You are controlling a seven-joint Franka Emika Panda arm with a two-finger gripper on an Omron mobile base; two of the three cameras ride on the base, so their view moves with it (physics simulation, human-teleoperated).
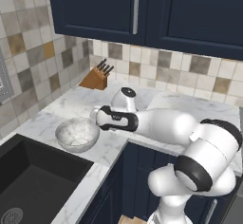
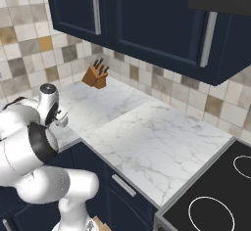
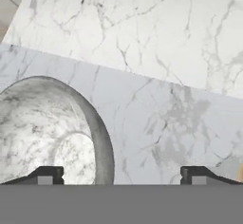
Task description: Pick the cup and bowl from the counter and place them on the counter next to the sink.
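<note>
In the hand view the gripper (image 3: 122, 175) has its two dark tips set wide apart with nothing between them — one tip stands over the inside of the bowl (image 3: 47, 133), the other over bare counter (image 3: 156, 104). From the left base view, the sink (image 1: 33, 180) lies nearest, low and left; the bowl (image 1: 77, 134) sits upright on the marble just beside its rim. Further back — a knife block (image 1: 96, 77) against the tiled wall.

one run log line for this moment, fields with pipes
gripper: open, nothing held | bowl: upright on counter beside sink | left fingertip over bowl, right over bare marble | knife block: at backsplash
</note>
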